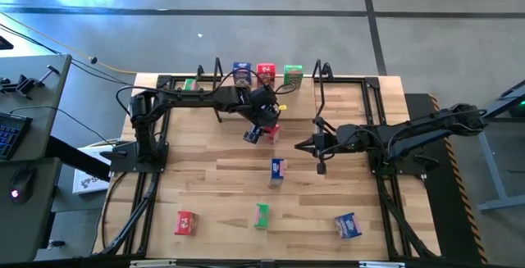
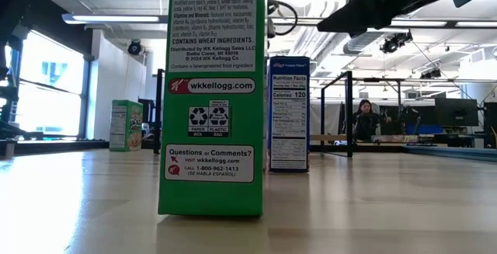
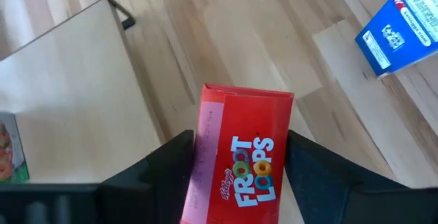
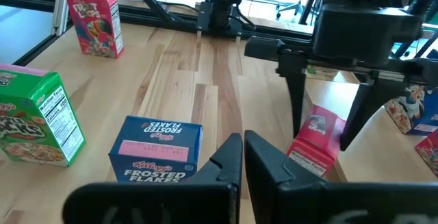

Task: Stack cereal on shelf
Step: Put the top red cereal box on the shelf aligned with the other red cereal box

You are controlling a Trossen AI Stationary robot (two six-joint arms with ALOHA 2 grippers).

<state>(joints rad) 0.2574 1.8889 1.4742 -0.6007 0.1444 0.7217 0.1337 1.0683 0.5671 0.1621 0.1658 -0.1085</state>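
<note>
My left gripper [image 1: 264,130] stands over the table's middle, just in front of the shelf [image 1: 215,89], shut on a red cereal box [image 3: 243,159]. A blue [image 1: 240,73], a red [image 1: 265,73] and a green box [image 1: 293,73] stand upright on the shelf, and another green box [image 3: 8,148] is at its left end. My right gripper [image 4: 243,148] waits shut to the right of the held box, pointing at it and touching nothing. My left gripper pinches the red box's two broad sides [image 3: 205,148] between its two fingers [image 4: 297,114]. The fingers come slanting down from the far left. The box sits tilted between them [image 4: 316,138]. I cannot tell whether its lower end rests on the table.
Loose boxes stand on the table: blue [image 1: 277,170] in the middle, then red [image 1: 185,223], green [image 1: 262,215] and blue [image 1: 348,225] along the near edge. The shelf's black wire ends [image 1: 321,75] rise at the far edge. A person [image 2: 363,118] sits in the room behind.
</note>
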